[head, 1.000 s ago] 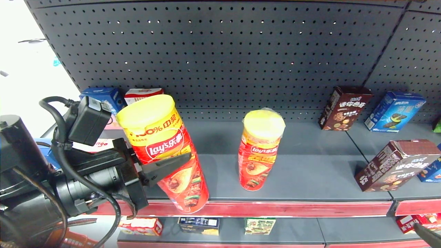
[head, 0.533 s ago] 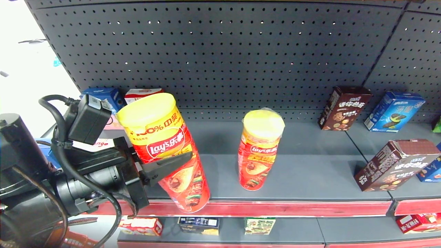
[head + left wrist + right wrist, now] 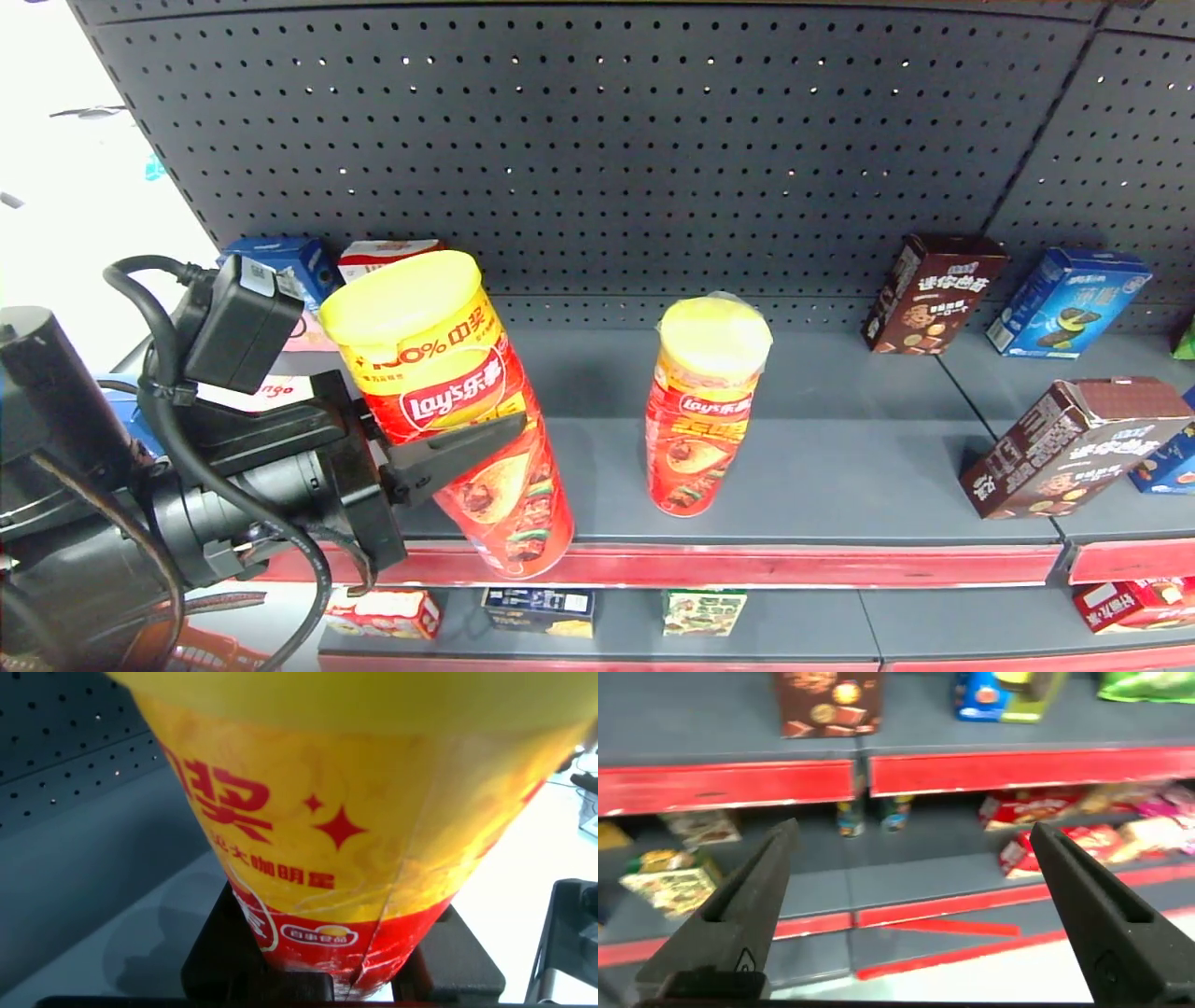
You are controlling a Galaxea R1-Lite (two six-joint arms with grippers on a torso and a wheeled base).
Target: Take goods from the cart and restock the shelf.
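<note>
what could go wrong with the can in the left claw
The chip can in the left claw is tilted, its base low at the shelf's red front edge: it may catch there or drop off. Released while tilted, it could topple, perhaps into the standing can.

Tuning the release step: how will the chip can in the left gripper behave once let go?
The chip can is tall, narrow, tilted, its base near the shelf's red front lip, so it may tip. Being round, it would likely roll. Its glossy wall may slip in the jaws.
</note>
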